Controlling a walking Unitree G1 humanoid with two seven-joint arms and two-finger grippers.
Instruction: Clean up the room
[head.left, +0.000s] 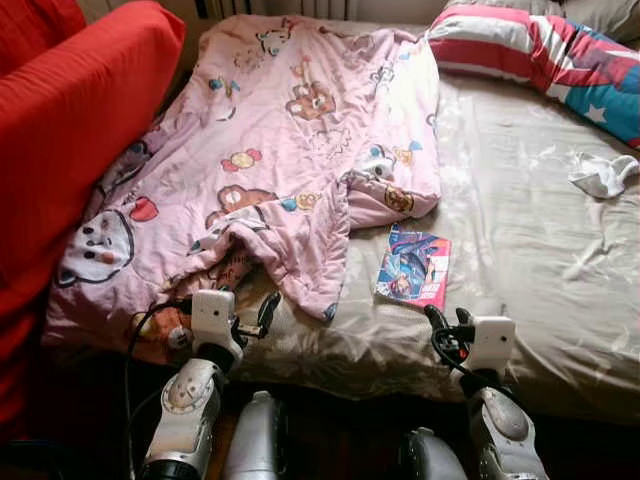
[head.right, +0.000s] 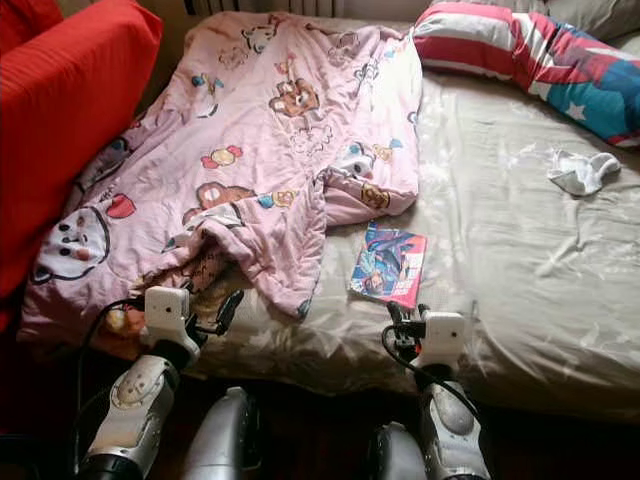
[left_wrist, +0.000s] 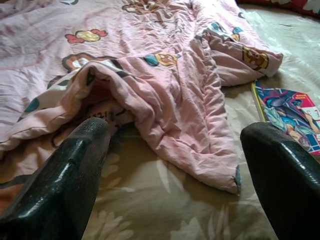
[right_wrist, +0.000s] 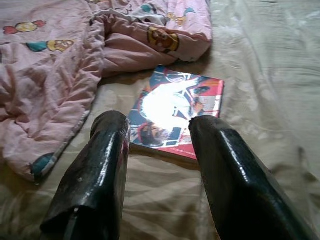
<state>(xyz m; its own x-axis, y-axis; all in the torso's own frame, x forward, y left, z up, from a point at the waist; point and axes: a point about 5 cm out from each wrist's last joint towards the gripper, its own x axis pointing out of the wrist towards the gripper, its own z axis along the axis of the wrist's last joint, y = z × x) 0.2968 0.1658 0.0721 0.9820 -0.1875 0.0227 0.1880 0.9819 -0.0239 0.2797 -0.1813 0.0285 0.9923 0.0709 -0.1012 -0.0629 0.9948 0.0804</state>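
1. Left gripper (head.left: 262, 318): at the bed's near edge, fingers spread wide, facing the pink quilt's hanging corner.
2. Right gripper (right_wrist: 159, 150): fingers parted, just short of the comic book.
3. Comic book (head.left: 413, 266): flat on the beige sheet (head.left: 520, 250), long axis running away from the robot, beside the quilt.
4. Pink quilt (head.left: 270, 140): rumpled over the bed's left half.
5. White sock (head.left: 603, 174): far right.
6. Striped pillow (head.left: 530, 50): at the head.
7. Red cushion (head.left: 70, 110): left.

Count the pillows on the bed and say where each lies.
2: a red, white and blue striped pillow with stars at the bed's far right corner, and a grey pillow behind it, mostly cut off. The pink quilt may hide others.
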